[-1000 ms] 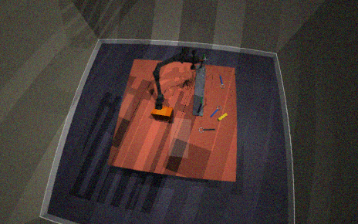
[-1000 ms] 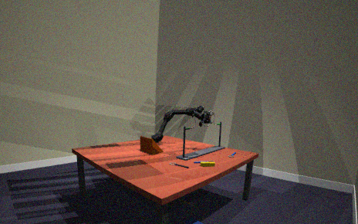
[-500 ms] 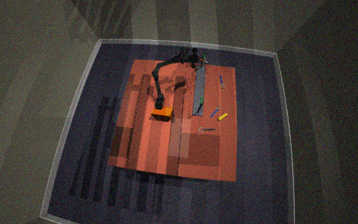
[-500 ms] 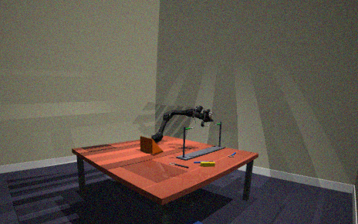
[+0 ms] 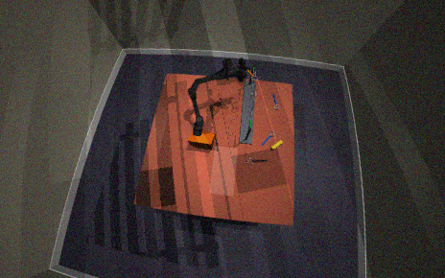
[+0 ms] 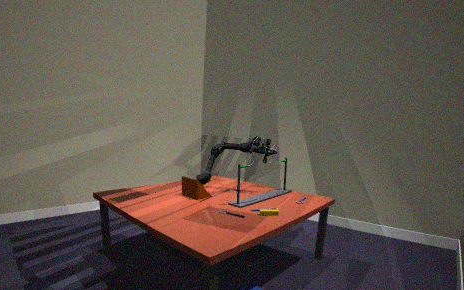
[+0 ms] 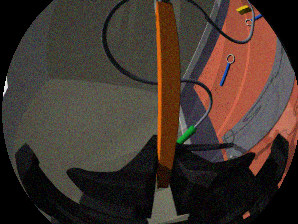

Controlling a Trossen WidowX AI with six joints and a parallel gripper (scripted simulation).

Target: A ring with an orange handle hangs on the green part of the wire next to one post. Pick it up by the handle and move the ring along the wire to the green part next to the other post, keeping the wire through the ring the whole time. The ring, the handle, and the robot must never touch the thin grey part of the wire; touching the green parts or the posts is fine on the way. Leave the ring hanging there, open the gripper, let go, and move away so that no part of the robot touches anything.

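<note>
In the wrist view the hand (image 5: pixel 248 73) (image 6: pixel 274 150) (image 7: pixel 158 139) grips the handle (image 5: pixel 250 73) (image 7: pixel 167 95), which runs straight out from its fingers toward the wire (image 7: pixel 112 57), while the near green part (image 5: pixel 254 70) (image 6: pixel 284 161) (image 7: pixel 186 135) lies just beside the handle, close to the fingertips.

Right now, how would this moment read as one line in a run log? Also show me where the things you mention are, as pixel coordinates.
jaws: shut on orange handle (image 7: pixel 168 95) | handle: near far post (image 6: pixel 285 174) | release: not yet done
</note>
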